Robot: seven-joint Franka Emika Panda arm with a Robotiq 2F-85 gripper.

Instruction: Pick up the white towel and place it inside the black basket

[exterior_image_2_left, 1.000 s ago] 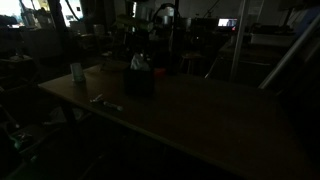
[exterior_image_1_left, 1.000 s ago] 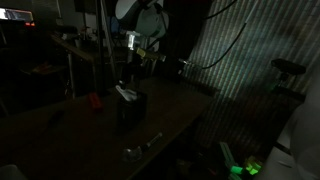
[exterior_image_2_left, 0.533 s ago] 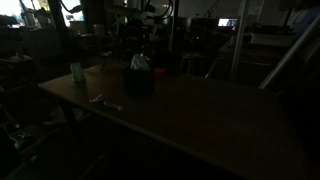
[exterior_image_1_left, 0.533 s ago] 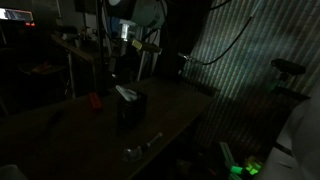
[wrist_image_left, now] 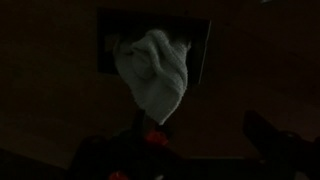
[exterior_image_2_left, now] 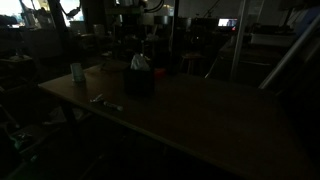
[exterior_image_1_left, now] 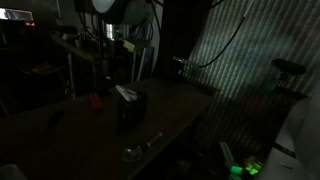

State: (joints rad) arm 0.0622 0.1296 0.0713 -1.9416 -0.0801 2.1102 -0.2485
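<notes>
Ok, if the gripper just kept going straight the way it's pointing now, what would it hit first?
Most likely the towel. In the wrist view it sits bunched in the basket, right in the line of the gripper, with nothing visible between them. The scene is very dark, so depth is uncertain.

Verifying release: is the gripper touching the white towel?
Apart. In an exterior view the gripper hangs clear above the white towel, which sits in the black basket.
</notes>
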